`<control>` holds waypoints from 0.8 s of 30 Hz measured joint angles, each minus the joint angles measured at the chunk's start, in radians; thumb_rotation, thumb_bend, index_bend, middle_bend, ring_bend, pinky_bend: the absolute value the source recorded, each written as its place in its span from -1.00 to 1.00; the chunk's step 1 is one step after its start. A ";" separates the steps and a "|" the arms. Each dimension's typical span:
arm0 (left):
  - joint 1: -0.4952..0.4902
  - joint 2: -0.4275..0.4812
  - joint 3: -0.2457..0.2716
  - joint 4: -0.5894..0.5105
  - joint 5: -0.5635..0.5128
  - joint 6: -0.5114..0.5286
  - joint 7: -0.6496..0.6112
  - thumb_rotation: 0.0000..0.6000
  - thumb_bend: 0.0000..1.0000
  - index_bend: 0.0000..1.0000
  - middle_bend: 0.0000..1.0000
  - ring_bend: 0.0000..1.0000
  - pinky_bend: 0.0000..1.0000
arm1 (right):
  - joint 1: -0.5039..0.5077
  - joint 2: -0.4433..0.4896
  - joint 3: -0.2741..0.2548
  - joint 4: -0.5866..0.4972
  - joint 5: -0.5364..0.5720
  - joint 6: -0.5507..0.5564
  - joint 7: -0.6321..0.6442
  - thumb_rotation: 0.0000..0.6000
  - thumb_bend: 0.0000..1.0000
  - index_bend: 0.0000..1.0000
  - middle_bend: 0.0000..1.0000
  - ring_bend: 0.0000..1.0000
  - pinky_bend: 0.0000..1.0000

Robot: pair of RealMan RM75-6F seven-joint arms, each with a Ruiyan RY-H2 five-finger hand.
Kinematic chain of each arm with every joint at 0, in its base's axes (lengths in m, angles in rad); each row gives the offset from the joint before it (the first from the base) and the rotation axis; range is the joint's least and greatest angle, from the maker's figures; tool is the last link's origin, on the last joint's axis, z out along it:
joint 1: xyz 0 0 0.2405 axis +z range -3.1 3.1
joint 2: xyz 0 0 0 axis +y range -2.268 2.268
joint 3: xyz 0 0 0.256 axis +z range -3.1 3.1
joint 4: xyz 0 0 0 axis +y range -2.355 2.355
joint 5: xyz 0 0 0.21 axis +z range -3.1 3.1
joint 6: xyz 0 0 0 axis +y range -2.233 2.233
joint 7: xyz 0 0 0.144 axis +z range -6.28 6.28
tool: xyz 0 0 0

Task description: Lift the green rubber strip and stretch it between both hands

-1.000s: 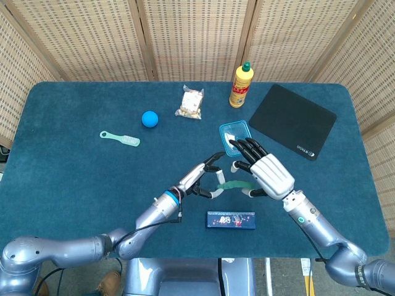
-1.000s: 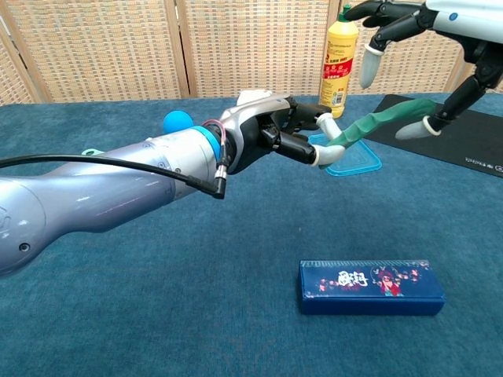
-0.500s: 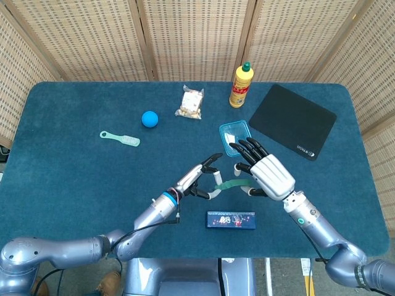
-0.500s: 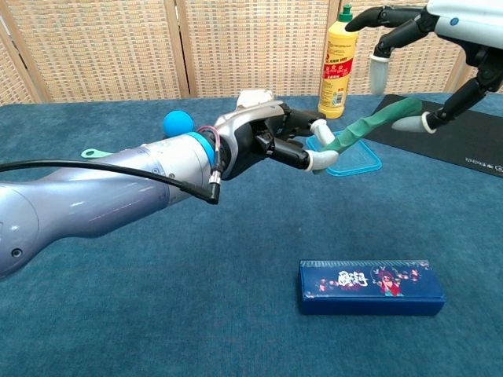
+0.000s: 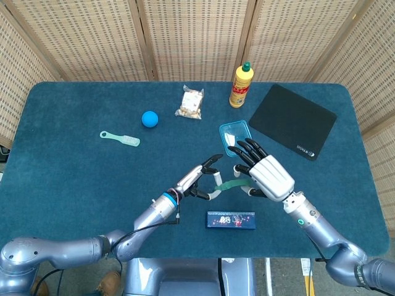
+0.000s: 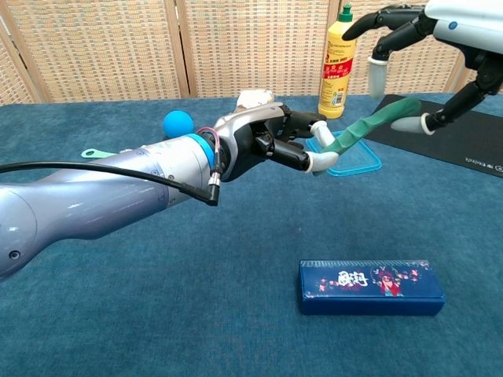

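Note:
The green rubber strip (image 5: pixel 230 185) (image 6: pixel 368 126) hangs in the air above the table, running between both hands. My left hand (image 5: pixel 200 179) (image 6: pixel 267 141) pinches its left end between thumb and finger. My right hand (image 5: pixel 264 174) (image 6: pixel 440 35) is open around the right end, its fingers spread out over the strip. The strip is not pulled taut, sloping up toward the right hand in the chest view.
A dark blue box (image 5: pixel 231 219) (image 6: pixel 371 287) lies under the hands near the front edge. A blue-lidded container (image 5: pixel 234 135), yellow bottle (image 5: pixel 241 85), black mouse pad (image 5: pixel 292 120), snack bag (image 5: pixel 191 102), blue ball (image 5: pixel 149 118) and green comb (image 5: pixel 120 138) lie further back.
The left hand has drawn a little to the left with its end of the strip. The right hand has barely shifted. The strip stays held by the left hand only.

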 measured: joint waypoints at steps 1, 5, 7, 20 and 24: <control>0.000 0.000 0.000 0.000 -0.001 0.000 0.000 1.00 0.24 0.29 -1.00 -1.00 -1.00 | 0.001 -0.001 -0.001 0.001 -0.001 0.001 0.000 1.00 -0.16 0.13 -0.59 -1.00 -1.00; -0.002 -0.001 -0.001 0.000 -0.005 -0.005 -0.002 1.00 0.24 0.29 -1.00 -1.00 -1.00 | 0.003 -0.003 -0.008 0.005 -0.005 0.003 0.002 1.00 -0.05 0.15 -0.57 -1.00 -1.00; -0.003 -0.002 -0.002 0.000 -0.008 -0.009 -0.006 1.00 0.24 0.29 -1.00 -1.00 -1.00 | 0.004 -0.004 -0.010 0.006 -0.006 0.004 0.005 1.00 0.00 0.15 -0.55 -1.00 -1.00; -0.005 -0.008 0.000 0.011 -0.005 -0.008 -0.012 1.00 0.24 0.29 -1.00 -1.00 -1.00 | 0.007 -0.011 -0.018 0.035 -0.032 0.037 0.006 1.00 0.33 0.36 -0.35 -1.00 -1.00; -0.002 -0.004 0.000 0.017 -0.004 0.000 -0.006 1.00 0.24 0.29 -1.00 -1.00 -1.00 | 0.005 -0.019 -0.020 0.074 -0.064 0.077 -0.030 1.00 0.34 0.40 -0.26 -1.00 -1.00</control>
